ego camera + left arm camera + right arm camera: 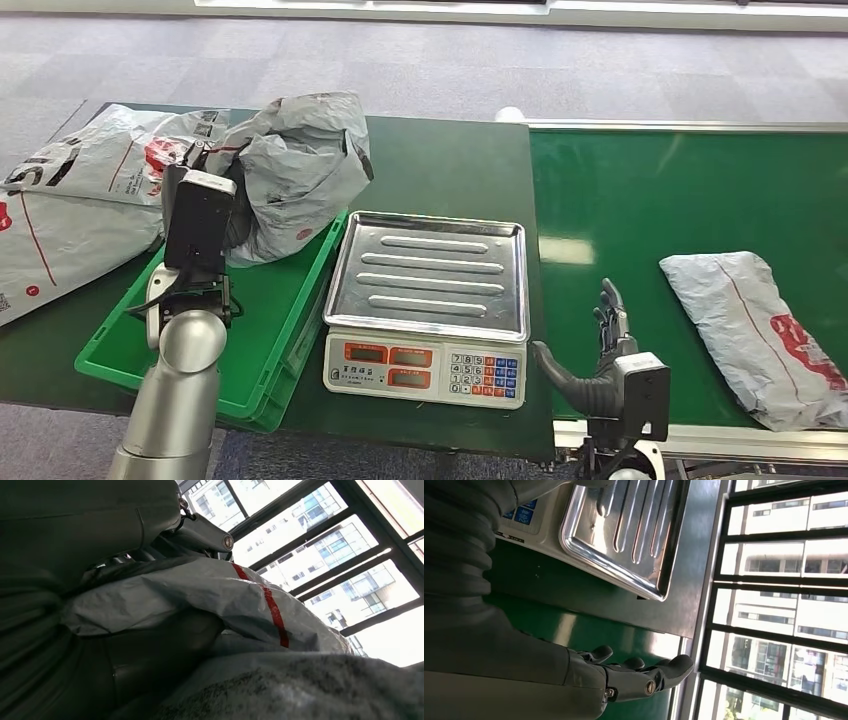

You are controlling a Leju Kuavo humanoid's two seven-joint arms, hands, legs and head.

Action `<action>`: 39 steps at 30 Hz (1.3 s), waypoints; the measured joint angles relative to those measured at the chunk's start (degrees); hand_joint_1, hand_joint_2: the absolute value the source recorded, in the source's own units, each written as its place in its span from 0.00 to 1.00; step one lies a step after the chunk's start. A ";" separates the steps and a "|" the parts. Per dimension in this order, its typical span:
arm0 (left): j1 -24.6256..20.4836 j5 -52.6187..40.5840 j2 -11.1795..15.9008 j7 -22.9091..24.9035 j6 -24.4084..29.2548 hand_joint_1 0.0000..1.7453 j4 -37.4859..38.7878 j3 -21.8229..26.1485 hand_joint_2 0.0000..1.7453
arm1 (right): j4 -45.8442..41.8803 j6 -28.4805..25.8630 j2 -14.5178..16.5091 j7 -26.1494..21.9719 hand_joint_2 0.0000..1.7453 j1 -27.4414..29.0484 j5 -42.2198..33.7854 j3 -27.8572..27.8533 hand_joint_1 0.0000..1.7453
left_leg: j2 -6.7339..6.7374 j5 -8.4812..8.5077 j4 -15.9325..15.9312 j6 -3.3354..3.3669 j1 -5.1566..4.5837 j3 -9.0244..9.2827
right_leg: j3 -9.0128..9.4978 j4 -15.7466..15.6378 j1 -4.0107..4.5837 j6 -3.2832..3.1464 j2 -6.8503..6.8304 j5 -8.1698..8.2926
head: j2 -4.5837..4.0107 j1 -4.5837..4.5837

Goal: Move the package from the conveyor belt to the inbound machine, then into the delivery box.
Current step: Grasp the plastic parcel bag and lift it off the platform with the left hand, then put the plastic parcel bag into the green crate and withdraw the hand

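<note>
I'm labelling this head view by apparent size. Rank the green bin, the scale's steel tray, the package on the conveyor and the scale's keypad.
1. green bin, partly hidden by the bag in it
2. steel tray, close behind, so the order is unsure
3. package on the conveyor
4. keypad

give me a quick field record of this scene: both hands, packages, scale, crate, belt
left hand: holds a crumpled grey package over the green crate
right hand: open, holds nothing, above the near edge of the conveyor belt
scale: steel pan bare, between crate and belt
package on belt: grey bag with red print, lying flat to the right of the right hand, apart from it
other bags: large white mailers with red print, left of the crate
task stage: held package seems past the scale, at the crate
</note>
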 joint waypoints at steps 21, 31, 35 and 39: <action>-2.43 -3.68 3.63 4.81 1.72 0.00 7.94 1.65 1.00 | 3.41 -6.30 -4.74 0.44 1.00 -0.38 -6.04 6.80 0.00 | 0.03 -0.01 0.00 -0.01 -0.01 -0.03 | -0.06 0.00 0.01 0.00 0.03 0.00 | 0.00 0.00; -2.31 -3.68 5.80 4.54 7.89 0.00 8.74 9.04 1.00 | 3.53 -9.25 -6.40 1.58 1.00 1.24 -6.64 8.80 0.00 | 0.03 0.00 -0.01 -0.02 -0.01 -0.01 | -0.02 0.00 0.06 -0.01 0.05 0.00 | 0.00 0.00; -1.04 -4.45 7.10 5.61 9.42 0.00 7.31 13.75 1.00 | 3.11 -9.63 -6.67 2.22 1.00 2.41 -6.03 9.47 0.00 | 0.06 -0.01 -0.01 -0.03 -0.01 0.00 | -0.05 0.00 0.08 -0.03 0.07 -0.02 | 0.00 0.00; -0.33 -5.01 7.82 6.02 9.43 0.00 6.70 15.81 1.00 | 2.95 -9.68 -6.85 2.36 1.00 2.63 -6.00 9.75 0.00 | 0.01 0.00 -0.01 -0.02 0.00 0.00 | -0.01 0.00 0.07 -0.04 0.00 -0.03 | 0.00 0.00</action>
